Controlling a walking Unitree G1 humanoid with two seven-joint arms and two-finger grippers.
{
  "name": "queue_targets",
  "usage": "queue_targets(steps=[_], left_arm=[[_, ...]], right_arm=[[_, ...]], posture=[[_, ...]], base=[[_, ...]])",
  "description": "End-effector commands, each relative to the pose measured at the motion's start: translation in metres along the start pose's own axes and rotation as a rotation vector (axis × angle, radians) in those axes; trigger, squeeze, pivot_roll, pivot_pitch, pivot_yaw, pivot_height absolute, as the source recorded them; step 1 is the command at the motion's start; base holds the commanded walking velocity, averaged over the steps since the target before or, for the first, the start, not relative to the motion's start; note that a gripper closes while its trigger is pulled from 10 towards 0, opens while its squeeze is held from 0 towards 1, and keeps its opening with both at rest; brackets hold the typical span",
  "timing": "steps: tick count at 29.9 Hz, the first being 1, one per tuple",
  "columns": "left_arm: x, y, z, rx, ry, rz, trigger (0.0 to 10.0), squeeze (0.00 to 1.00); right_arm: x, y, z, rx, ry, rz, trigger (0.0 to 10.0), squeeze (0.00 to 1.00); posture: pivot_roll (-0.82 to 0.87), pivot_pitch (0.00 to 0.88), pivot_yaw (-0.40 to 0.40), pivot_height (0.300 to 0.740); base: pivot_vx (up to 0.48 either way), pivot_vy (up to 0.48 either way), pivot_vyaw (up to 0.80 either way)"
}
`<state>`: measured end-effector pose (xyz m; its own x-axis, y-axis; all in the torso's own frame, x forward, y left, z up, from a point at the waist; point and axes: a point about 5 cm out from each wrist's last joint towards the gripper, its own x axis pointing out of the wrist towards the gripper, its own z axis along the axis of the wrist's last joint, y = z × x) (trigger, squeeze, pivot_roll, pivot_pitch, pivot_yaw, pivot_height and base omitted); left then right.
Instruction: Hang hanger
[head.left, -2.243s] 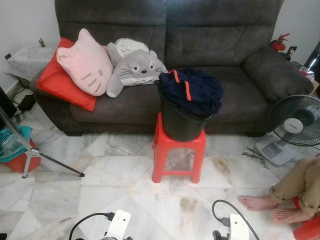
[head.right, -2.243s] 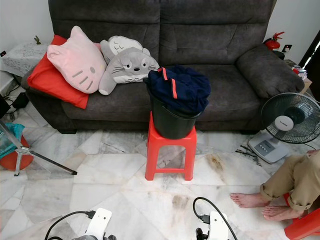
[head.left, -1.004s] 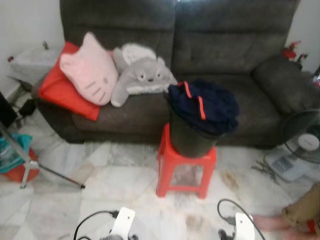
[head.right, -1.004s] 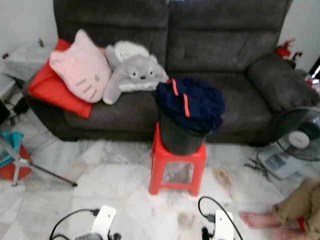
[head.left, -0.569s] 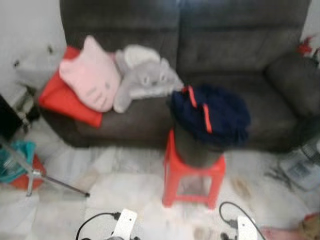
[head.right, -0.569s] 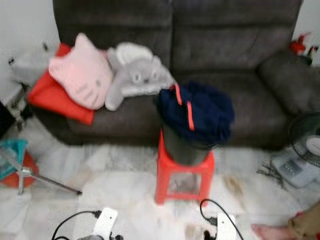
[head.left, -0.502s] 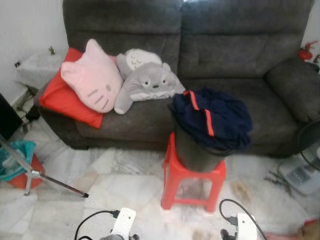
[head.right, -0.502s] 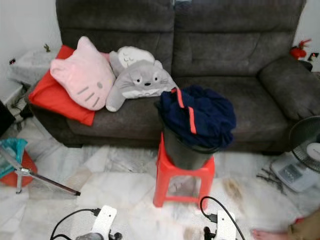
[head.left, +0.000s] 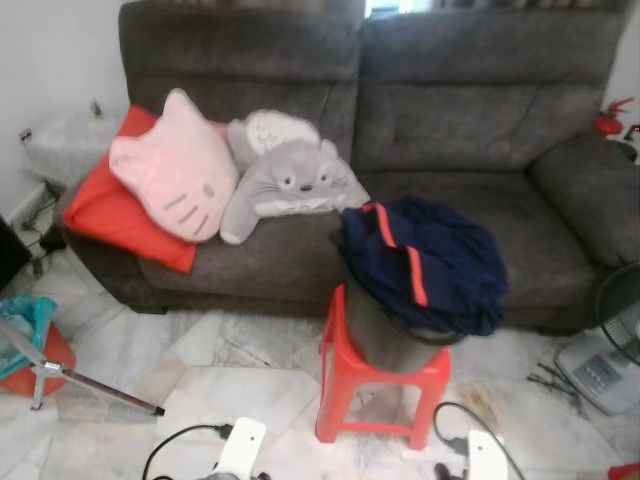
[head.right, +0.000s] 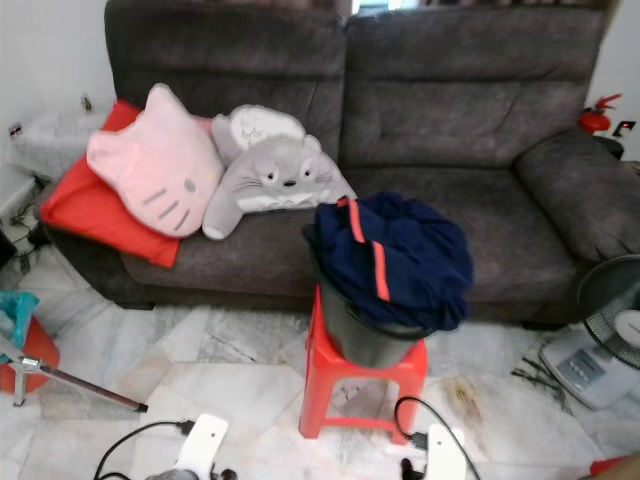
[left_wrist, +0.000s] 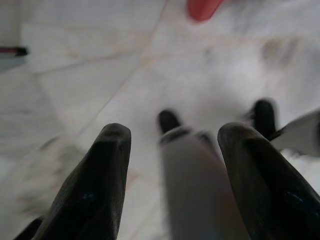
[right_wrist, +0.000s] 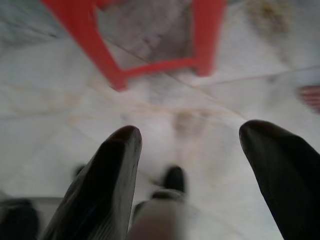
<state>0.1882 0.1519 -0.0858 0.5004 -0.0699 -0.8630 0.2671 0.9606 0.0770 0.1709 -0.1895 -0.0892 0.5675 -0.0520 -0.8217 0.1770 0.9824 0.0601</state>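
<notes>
Left gripper (left_wrist: 172, 165): held low over the floor, its two black fingers (left_wrist: 95, 190) spread apart with nothing between them
Right gripper (right_wrist: 195, 175): likewise pointed down at the floor, fingers (right_wrist: 107, 185) set wide apart and empty
Floor (right_wrist: 60, 95): pale marble tiles with brownish stains, seen beneath both grippers
Stool legs: red plastic, seen just beyond the right gripper's fingertips in the right wrist view
Wrist units: two white housings with black cables, seen at the lower edge of the head views
Red stool (head.left: 380, 385): placed on the tiles directly ahead, in front of the sofa
Black bucket (head.left: 385, 335): set on top of the red stool
Navy garment (head.left: 425, 260): dark blue with red stripes, heaped over the bucket's rim and spilling toward the robot's right
Hanger: cannot be made out in any view
Sofa (head.left: 470, 100): dark grey, two-seater, behind the stool
Pink cat cushion (head.left: 175, 180): leaned on the sofa's left seat, over a red cushion (head.left: 100, 215)
Grey plush (head.left: 290, 180): laid beside the pink cat cushion, touching it
Fan (head.right: 610, 330): stood on the floor at the right edge, partly cropped
Tripod leg (head.left: 85, 385): slanted across the tiles at the far left
</notes>
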Motion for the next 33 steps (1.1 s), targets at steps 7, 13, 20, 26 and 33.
queue_targets(steps=[7, 13, 20, 26, 33], left_arm=[[0.0011, -0.0078, 0.0067, -0.011, -0.020, -0.015, 10.0, 0.00], [0.0011, -0.0082, 0.0065, -0.011, -0.019, -0.017, 10.0, 0.00], [0.0011, -0.0086, 0.0064, -0.011, -0.017, -0.021, 10.0, 0.00], [0.0011, -0.0086, 0.0064, -0.009, -0.018, -0.022, 10.0, 0.00], [0.0010, -0.0094, 0.0050, -0.006, -0.015, -0.024, 10.0, 0.00]], right_arm=[[-0.0024, -0.0132, -0.0048, 0.000, 0.013, -0.033, 10.0, 0.00], [-0.0025, -0.0133, -0.0045, -0.001, 0.008, -0.031, 10.0, 0.00], [-0.0025, -0.0131, -0.0038, -0.001, 0.000, -0.025, 10.0, 0.00], [-0.0025, -0.0131, -0.0037, -0.002, -0.001, -0.026, 10.0, 0.00], [-0.0028, -0.0120, 0.0031, -0.102, -0.062, 0.010, 10.0, 0.00]], posture=[[-0.01, 0.000, -0.010, 0.740], [-0.01, 0.000, -0.010, 0.740], [-0.01, 0.000, -0.010, 0.740], [-0.01, 0.000, -0.010, 0.740], [-0.03, 0.000, -0.019, 0.740]], base=[[0.157, 0.000, 0.00], [0.000, 0.000, 0.00], [0.000, 0.000, 0.00], [0.000, 0.000, 0.00], [0.000, 0.000, 0.00]])
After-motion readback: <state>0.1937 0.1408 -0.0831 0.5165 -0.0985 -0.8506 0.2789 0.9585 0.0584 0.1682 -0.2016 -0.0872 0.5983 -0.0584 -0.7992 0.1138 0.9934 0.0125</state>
